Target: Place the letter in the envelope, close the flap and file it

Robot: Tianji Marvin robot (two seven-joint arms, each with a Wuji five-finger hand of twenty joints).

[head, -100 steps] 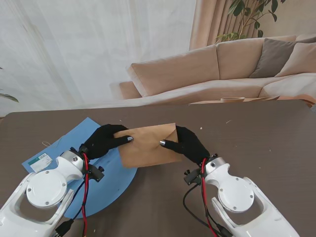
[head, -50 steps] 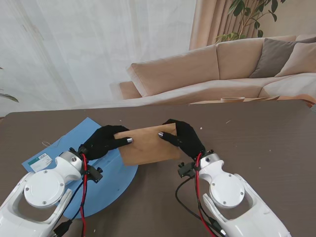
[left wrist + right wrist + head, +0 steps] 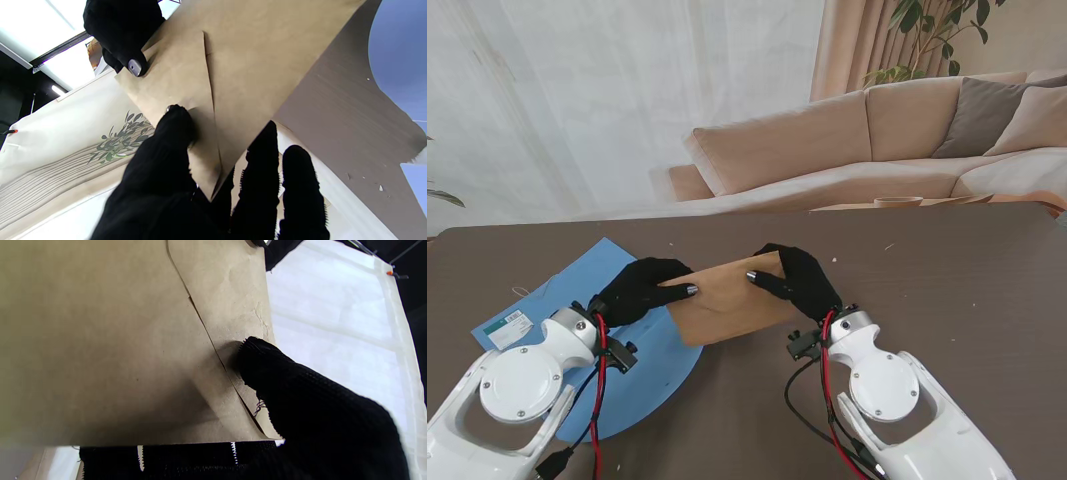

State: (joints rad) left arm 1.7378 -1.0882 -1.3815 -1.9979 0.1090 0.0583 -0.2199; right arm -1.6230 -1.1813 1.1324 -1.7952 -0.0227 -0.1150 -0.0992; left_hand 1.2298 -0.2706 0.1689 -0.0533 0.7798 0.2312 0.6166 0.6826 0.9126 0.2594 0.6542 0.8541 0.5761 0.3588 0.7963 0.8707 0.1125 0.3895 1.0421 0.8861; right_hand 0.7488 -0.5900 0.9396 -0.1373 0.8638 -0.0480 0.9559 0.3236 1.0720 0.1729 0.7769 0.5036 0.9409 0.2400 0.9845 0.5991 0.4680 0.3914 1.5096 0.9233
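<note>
Envelope [image 3: 732,295] pinched at opposite ends by left hand [image 3: 637,290] and right hand [image 3: 802,280], raised off counter [image 3: 947,280]. Best kept level, flap pressed, carried toward blue folder [image 3: 642,370] beside envelope.

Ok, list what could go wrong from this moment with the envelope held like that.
1. The envelope hangs between the left hand and right hand, pinched only at its ends; uneven pull could crease or tear it.
2. Its flap looks folded down but pressed only by fingertips, so it might spring open.
3. The blue folder lies flat on the table, so filing may need a freed hand, risking a drop.
</note>
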